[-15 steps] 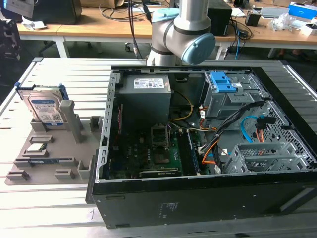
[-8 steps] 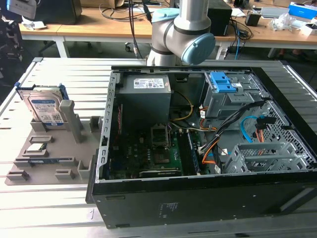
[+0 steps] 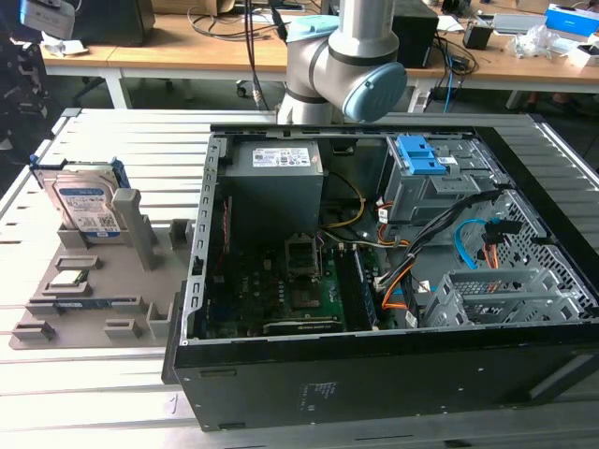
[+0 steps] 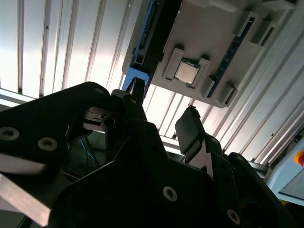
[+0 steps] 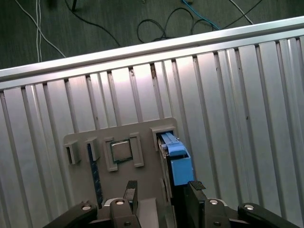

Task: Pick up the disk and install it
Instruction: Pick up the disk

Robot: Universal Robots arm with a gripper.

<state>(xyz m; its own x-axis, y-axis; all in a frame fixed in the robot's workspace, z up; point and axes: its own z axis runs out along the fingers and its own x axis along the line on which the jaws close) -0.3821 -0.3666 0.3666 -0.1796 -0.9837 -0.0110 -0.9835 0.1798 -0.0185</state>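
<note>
Even daylight across the exterior view, with soft shadow pooling inside the open black computer case [image 3: 374, 383]. In the second wrist view, hard white glare blooms off the ribbed silver aluminium table [image 4: 102, 61], leaving the black gripper [image 4: 163, 97] backlit, almost a silhouette. The first wrist view has a milder sheen.

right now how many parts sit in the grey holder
3: the disk upright at the holder's far end in the exterior view, a processor chip flat mid-holder, a memory stick in the near slot. None look hidden.
</note>
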